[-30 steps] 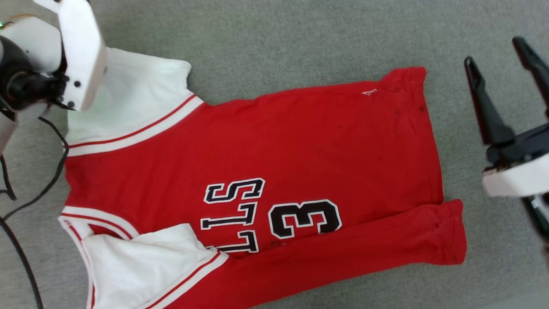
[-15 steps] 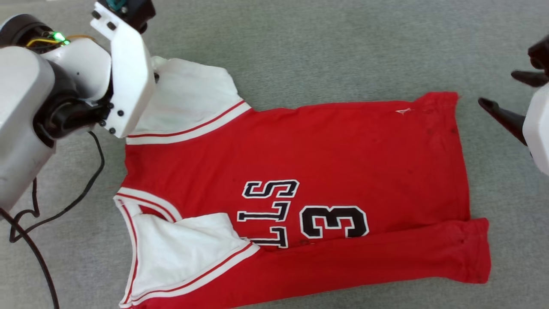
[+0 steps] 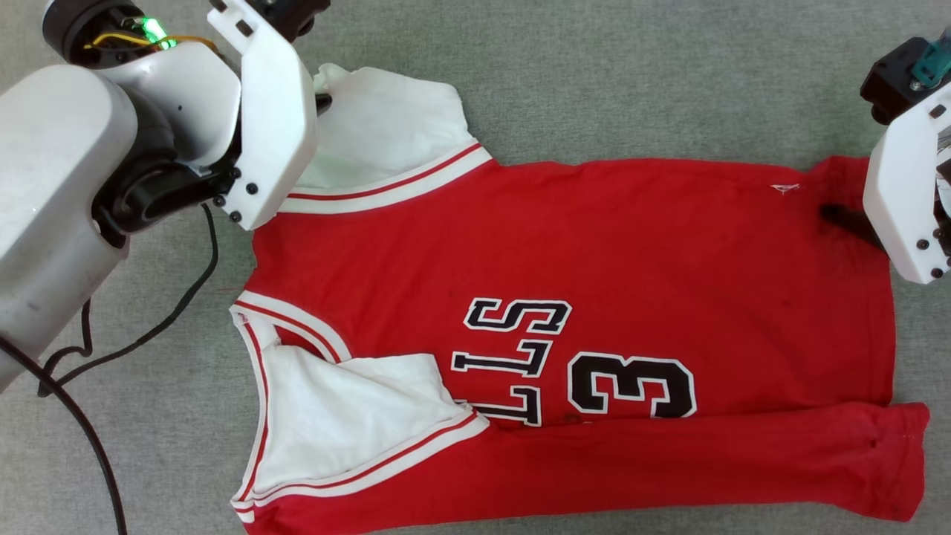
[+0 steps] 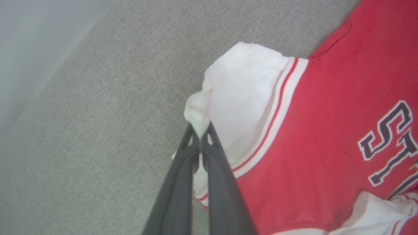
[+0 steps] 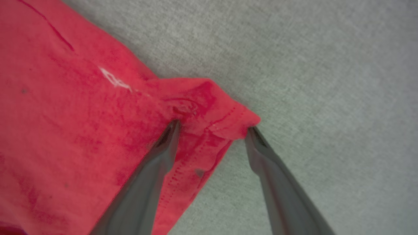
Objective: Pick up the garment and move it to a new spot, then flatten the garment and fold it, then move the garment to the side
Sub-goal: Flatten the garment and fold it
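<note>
While pinching sleeve point(image 4: 241, 98) in clamped left claw point(image 4: 200, 131), close gaping, empty right claw point(image 5: 212, 126) on shirt point(image 3: 594, 245) hem corner point(image 5: 214, 107) between its tips.

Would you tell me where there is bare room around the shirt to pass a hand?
Widest bare carpet lies beyond the shirt's far edge. The strip beside the collar is crossed by a black cable. Crowded: the white sleeve pinched by the left hand, and the hem corner inside the open right hand.
</note>
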